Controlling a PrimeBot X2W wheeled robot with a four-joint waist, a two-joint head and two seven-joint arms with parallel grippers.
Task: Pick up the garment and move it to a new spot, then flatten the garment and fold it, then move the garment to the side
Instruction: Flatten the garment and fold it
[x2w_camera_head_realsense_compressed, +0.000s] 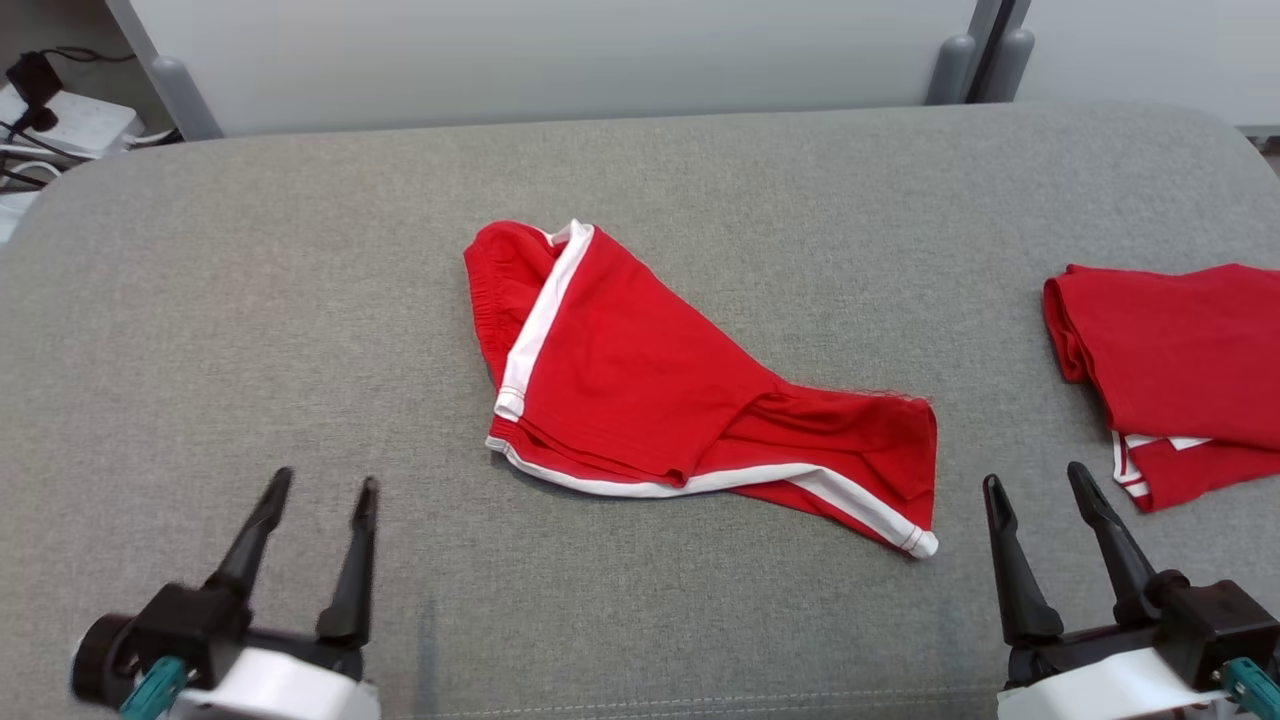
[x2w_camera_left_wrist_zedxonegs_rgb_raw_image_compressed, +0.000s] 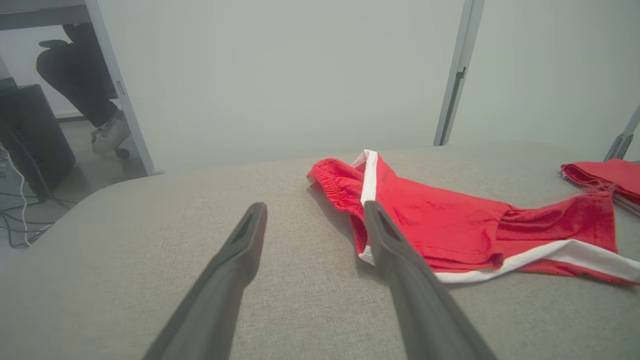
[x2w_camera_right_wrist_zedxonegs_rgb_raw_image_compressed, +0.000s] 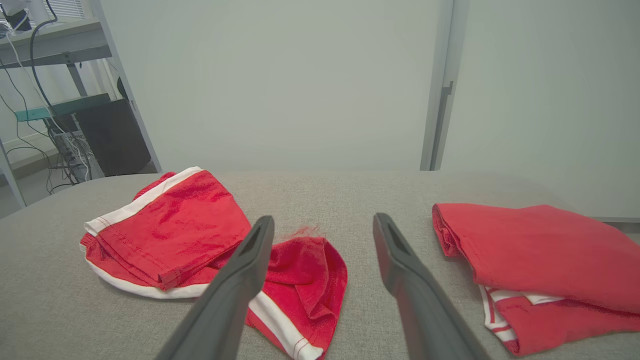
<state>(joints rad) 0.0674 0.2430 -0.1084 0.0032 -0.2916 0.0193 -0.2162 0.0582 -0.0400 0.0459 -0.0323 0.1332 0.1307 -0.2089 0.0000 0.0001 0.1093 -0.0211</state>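
Garment: red, with white band trim along hem and side seam. Second garment: red, white-striped hem. Surface: grey, fine woven fleck. Left gripper and right gripper: black, with white wrist housings and teal fittings. Wall: pale grey, plain. Power strip: white.

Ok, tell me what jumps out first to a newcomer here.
Crumpled red shorts with white trim lie in the middle of the grey padded surface. A second red garment sits folded at its right edge. The left gripper and right gripper hover open and empty near the front.
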